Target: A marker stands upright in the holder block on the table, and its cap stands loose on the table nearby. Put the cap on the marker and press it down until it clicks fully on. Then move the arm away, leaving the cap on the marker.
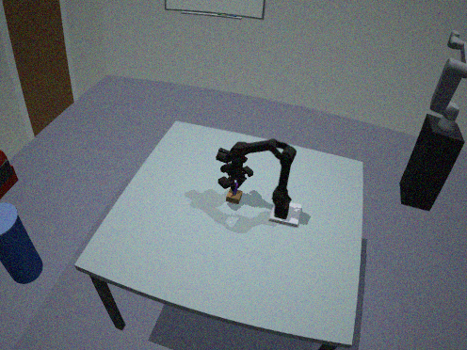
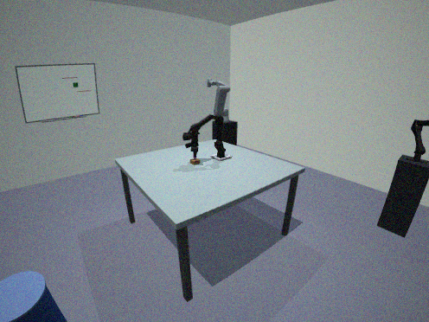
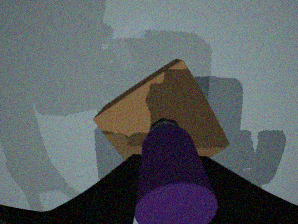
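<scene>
My gripper [image 1: 234, 184] [image 2: 195, 151] [image 3: 174, 183] is shut on the purple cap [image 3: 174, 185] [image 1: 233, 185] and holds it upright right over the tan holder block [image 1: 233, 197] [image 2: 195, 161] [image 3: 129, 117]. In the wrist view the cap covers the marker, so the marker is hidden and I cannot tell how far the cap sits on it. The block stands near the middle of the pale table [image 1: 188, 249] [image 2: 216, 186].
The arm's base [image 1: 285, 214] [image 2: 220, 157] stands on a white plate to the right of the block. Off the table are a blue barrel [image 1: 16, 246] [image 2: 26, 299], dark pedestals with other arms [image 1: 430, 160] [image 2: 404, 195] and a whiteboard [image 2: 58, 92].
</scene>
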`<state>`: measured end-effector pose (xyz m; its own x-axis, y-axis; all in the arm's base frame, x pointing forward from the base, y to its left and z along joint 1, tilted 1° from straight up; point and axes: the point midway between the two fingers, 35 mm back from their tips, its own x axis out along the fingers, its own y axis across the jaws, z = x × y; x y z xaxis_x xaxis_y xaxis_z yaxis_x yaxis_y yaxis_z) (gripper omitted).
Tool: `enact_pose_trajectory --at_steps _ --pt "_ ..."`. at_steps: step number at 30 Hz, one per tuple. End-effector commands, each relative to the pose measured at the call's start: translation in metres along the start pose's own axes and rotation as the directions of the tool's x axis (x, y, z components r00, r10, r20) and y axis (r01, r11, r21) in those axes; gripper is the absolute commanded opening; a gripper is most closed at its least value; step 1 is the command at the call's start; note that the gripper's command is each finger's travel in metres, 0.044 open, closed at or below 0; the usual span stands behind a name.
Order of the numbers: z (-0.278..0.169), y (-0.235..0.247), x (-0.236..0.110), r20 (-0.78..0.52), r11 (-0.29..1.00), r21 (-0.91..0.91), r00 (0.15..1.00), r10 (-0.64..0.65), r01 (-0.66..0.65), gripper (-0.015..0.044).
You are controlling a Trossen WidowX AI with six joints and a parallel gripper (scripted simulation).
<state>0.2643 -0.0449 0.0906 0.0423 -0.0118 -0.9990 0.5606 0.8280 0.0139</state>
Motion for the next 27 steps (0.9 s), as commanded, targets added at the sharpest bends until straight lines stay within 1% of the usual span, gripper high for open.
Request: enact_pose_trajectory --at_steps 1,7,23,24,27 --pt "-0.0001 0.0002 0.0027 0.000 1.000 -0.004 1.000 0.002 -0.002 0.0000" --pt "-0.0002 0.0001 0.0028 0.000 1.000 -0.004 1.000 0.002 -0.002 0.0000" --pt "-0.0004 -0.0002 0.0022 0.000 1.000 0.000 1.000 0.000 0.000 0.0420" --pt "-0.0004 -0.0002 0.0022 0.000 1.000 0.000 1.000 0.000 0.000 0.0440" --pt "-0.0001 -0.0001 0.0002 0.000 1.000 0.000 1.000 0.000 0.000 0.0440"
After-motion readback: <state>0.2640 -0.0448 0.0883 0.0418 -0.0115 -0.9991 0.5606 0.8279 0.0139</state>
